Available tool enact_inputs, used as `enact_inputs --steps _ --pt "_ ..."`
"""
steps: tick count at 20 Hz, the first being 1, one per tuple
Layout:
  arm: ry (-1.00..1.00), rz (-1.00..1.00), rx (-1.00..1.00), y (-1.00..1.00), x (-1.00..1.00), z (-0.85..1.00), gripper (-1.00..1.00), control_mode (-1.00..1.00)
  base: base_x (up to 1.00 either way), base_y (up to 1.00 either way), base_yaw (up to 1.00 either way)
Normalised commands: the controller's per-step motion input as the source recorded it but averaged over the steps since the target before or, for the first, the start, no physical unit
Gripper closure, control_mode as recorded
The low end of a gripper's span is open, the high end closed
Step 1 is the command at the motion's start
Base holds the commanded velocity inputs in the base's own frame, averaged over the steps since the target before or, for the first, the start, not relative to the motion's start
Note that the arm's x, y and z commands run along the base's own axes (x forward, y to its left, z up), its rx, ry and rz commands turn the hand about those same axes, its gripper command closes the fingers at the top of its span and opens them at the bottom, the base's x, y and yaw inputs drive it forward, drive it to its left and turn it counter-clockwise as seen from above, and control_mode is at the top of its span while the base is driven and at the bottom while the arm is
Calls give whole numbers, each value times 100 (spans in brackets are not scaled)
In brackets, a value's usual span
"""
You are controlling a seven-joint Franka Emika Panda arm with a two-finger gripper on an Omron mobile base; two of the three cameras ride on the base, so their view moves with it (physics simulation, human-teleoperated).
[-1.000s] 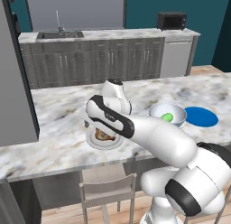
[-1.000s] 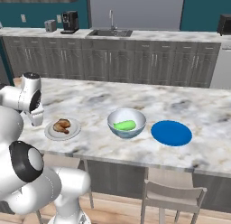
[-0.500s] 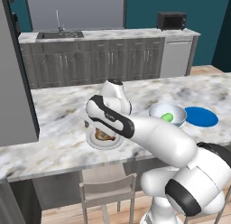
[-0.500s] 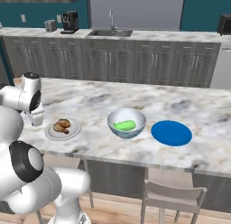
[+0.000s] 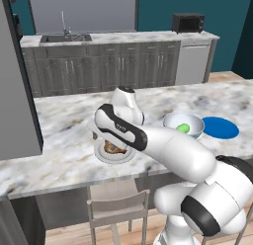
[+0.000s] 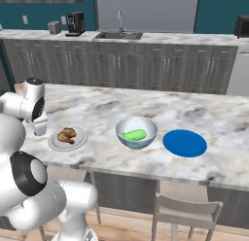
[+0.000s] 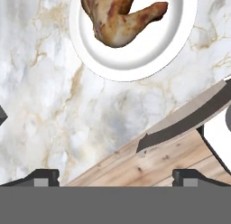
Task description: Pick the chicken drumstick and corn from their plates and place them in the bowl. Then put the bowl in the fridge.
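Gripper (image 7: 115,175) spread wide and holding nothing, pointing down at the marble counter (image 7: 49,105) just beside the white plate (image 7: 135,60); looks parked right over the counter's near edge in the hand view, wood floor (image 7: 158,164) peeking past it. Chicken drumstick (image 7: 119,15) sitting on that plate, up near the top of the hand view, so not lined up under the tips yet. Best bet for this step: slide over until the meat sits between the 2 tips, then drop straight down and pinch across the fat part, not the skinny bone end; probably slippery, being glossy. Corn (image 6: 134,134) already lying inside the bowl (image 6: 136,131); blue plate (image 6: 185,143) bare just past it; so only 1 item left before the fridge run.
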Motion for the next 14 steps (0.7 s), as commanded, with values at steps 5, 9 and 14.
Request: enact_inputs --steps 5,9,14 --pt "3 -4 6 -21 -2 -1 -100 -100 0 0 0" --pt "7 -4 4 -32 9 -1 -100 -100 0 0 0" --pt "3 -1 5 -29 14 0 -100 -100 0 0 0"
